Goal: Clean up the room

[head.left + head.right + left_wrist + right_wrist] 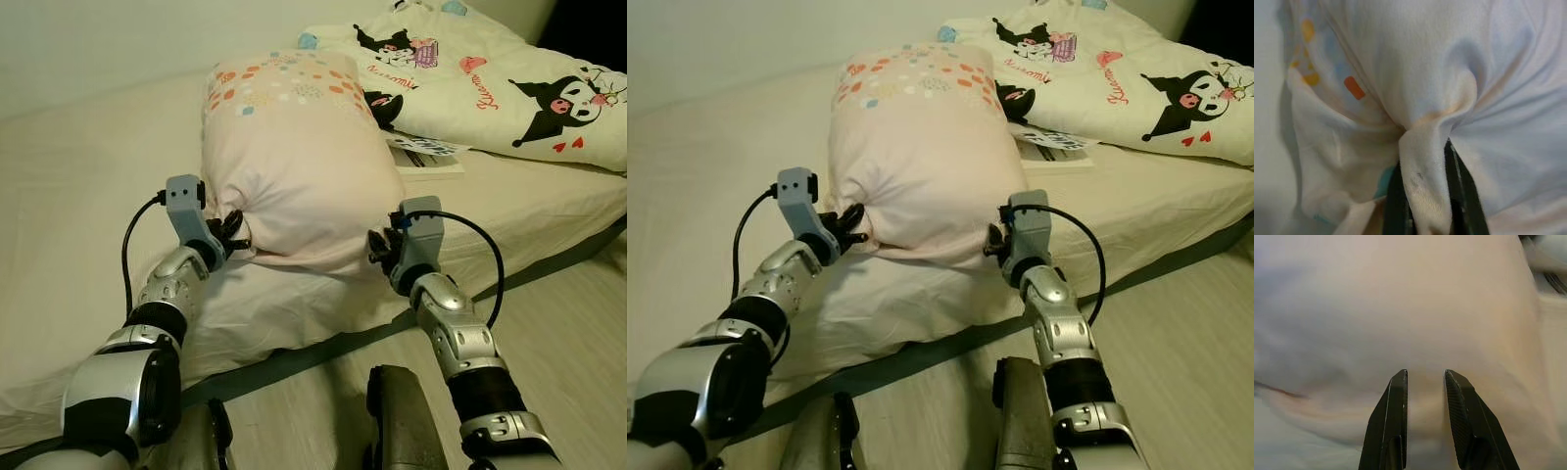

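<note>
Pale pink pillow (pixel 294 162) with coloured dots along far edge, lying on bed (pixel 78 196) near its front edge. Cream sheet, rumpled, draped over grey mattress border. Left end effector (pixel 1425 196) clamped on pinched fold of pillow's near-left corner. Right end effector (pixel 1425 382) at pillow's near-right side, fingers narrowly parted, tips against fabric, no fold between them. Cartoon-print quilt (pixel 490 78) bunched at far right of bed, book (pixel 426 157) just beside pillow. Light wood floor (pixel 578 333) at right.

quilt (pixel 509 88) cut off at frame edge, book (pixel 428 157) partly hidden beneath quilt
</note>
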Controlling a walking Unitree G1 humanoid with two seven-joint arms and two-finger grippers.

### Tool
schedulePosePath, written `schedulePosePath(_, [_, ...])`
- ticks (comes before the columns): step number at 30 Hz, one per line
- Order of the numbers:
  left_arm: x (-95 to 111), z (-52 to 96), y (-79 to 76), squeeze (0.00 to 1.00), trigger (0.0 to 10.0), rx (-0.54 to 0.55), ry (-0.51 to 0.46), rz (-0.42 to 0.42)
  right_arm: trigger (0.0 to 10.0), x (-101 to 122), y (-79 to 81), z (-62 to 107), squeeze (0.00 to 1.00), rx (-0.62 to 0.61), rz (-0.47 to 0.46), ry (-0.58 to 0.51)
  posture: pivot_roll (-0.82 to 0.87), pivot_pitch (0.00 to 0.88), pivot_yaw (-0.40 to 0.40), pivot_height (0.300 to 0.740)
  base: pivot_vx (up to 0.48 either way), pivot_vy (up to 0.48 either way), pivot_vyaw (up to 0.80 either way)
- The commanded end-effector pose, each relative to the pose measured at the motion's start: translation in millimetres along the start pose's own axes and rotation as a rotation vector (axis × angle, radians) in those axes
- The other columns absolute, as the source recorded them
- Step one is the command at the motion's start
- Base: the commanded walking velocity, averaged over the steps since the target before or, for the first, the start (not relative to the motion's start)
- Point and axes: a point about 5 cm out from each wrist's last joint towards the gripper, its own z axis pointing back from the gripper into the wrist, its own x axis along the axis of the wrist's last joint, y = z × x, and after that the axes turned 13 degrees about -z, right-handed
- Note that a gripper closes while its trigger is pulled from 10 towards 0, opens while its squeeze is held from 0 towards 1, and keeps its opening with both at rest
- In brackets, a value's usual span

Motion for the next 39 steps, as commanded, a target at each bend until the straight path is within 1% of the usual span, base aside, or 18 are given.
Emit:
schedulePosePath(1, [-16,9.4,5.0,0.0,0.0,-0.039,0.054,0.014,10.0,9,10.3,0.4,0.0,0.071,-0.009,-0.018,-0.1,0.251,0.071,0.55,0.0,0.0,0.0])
schedulePosePath(2, [-20,13.5,6.0,0.0,0.0,-0.089,0.058,0.01,10.0,18,12.1,2.4,0.0,0.088,-0.008,-0.039,-0.1,0.244,0.07,0.55,0.0,0.0,0.0])
schedulePosePath(3, [-20,13.5,6.0,0.0,0.0,-0.089,0.058,0.01,10.0,18,12.1,2.4,0.0,0.088,-0.008,-0.039,-0.1,0.244,0.07,0.55,0.0,0.0,0.0])
schedulePosePath(4, [-24,18.4,6.7,0.0,0.0,-0.15,0.059,0.012,10.0,25,9.4,4.9,0.0,0.077,-0.007,-0.054,-0.1,0.237,0.068,0.55,0.0,0.0,0.0])
schedulePosePath(6, [-24,18.4,6.7,0.0,0.0,-0.15,0.059,0.012,10.0,25,9.4,4.9,0.0,0.077,-0.007,-0.054,-0.1,0.237,0.068,0.55,0.0,0.0,0.0])
schedulePosePath(8, [-29,27.1,7.4,0.0,0.0,-0.246,0.052,0.014,10.0,32,0.3,8.8,0.0,0.038,-0.002,-0.065,-0.09,0.233,0.067,0.55,0.0,0.0,0.0])
schedulePosePath(10, [-33,40.2,7.8,0.0,0.0,-0.366,0.056,0.026,10.0,45,-7.7,13.2,0.0,0.019,-0.04,-0.112,-0.09,0.224,0.057,0.55,0.0,0.0,0.0])
schedulePosePath(11, [-33,40.2,7.8,0.0,0.0,-0.366,0.056,0.026,10.0,45,-7.7,13.2,0.0,0.019,-0.04,-0.112,-0.09,0.224,0.057,0.55,0.0,0.0,0.0])
schedulePosePath(12, [-34,47.3,6.4,0.0,0.0,-0.426,0.06,0.03,10.0,52,-9.3,15.0,0.0,0.022,-0.056,-0.14,-0.09,0.224,0.057,0.55,0.0,0.0,0.0])
schedulePosePath(14, [-34,47.3,6.4,0.0,0.0,-0.426,0.06,0.03,10.0,52,-9.3,15.0,0.0,0.022,-0.056,-0.14,-0.09,0.224,0.057,0.55,0.0,0.0,0.0])
schedulePosePath(17, [-35,73.2,-7.5,0.0,0.0,-0.623,0.073,0.054,10.0,69,-14.2,17.2,0.0,0.036,-0.062,-0.193,-0.09,0.218,0.052,0.55,0.0,0.0,0.0])
schedulePosePath(20, [-34,82.3,-13.4,0.0,0.0,-0.687,0.079,0.063,10.0,72,-16.6,17.8,0.0,0.032,-0.063,-0.201,-0.09,0.212,0.047,0.55,0.0,0.0,0.0])
schedulePosePath(23, [-24,103.5,-31.3,0.0,0.0,-0.861,0.09,0.096,10.0,81,-21.2,18.6,0.0,0.022,-0.084,-0.229,-0.08,0.21,0.045,0.55,0.0,0.0,0.0])
schedulePosePath(26, [-19,111.0,-38.8,0.0,0.0,-0.924,0.099,0.109,10.0,84,-22.1,18.6,0.0,0.02,-0.093,-0.237,-0.08,0.208,0.044,0.55,0.0,0.0,0.0])
schedulePosePath(27, [-13,125.8,-52.4,0.0,0.0,-1.029,0.127,0.131,10.0,86,-23.0,19.0,0.0,0.02,-0.104,-0.243,-0.08,0.208,0.044,0.55,0.0,0.0,0.0])
schedulePosePath(29, [-11,137.4,-62.1,0.0,0.0,-1.103,0.157,0.15,10.0,86,-23.6,19.4,0.0,0.019,-0.106,-0.241,-0.08,0.208,0.044,0.55,0.0,0.0,0.0])
schedulePosePath(38, [-15,152.3,-72.1,0.0,0.0,-1.17,0.224,0.194,10.0,84,-25.2,19.3,0.0,0.009,-0.108,-0.235,-0.07,0.205,0.045,0.55,0.0,0.0,0.0])
schedulePosePath(39, [-20,152.1,-76.2,0.0,0.0,-1.118,0.223,0.129,10.0,83,-26.7,19.6,0.0,-0.001,-0.106,-0.235,-0.07,0.205,0.045,0.55,0.0,0.0,0.0])
